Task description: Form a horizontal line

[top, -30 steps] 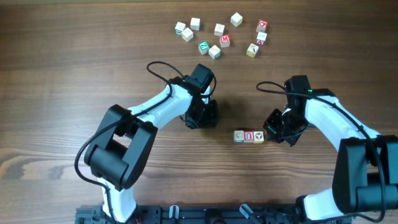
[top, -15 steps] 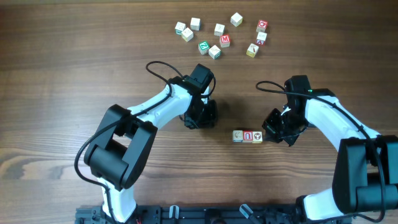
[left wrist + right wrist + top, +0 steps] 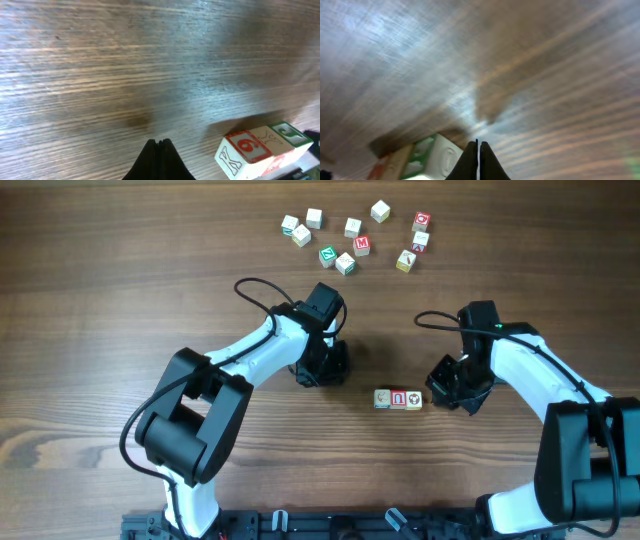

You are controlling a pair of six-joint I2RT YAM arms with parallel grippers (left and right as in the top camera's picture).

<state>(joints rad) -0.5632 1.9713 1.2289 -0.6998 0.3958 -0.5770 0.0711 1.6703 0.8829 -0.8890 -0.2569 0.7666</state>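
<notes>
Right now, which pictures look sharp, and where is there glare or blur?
Overhead: sharp and evenly lit, the row of three cubes crisp. Left wrist: pale sheen on the wood, the row soft at lower right. Right wrist: blurriest, glare just beyond the right gripper.

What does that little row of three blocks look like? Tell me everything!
The row of three blocks is small wooden-looking cubes, side by side and touching, in a left-to-right line on the table. From the left: whitish block, red block with a white letter, tan-yellow block. The shut right tool is close beside the tan-yellow block; whether it touches is unclear.
</notes>
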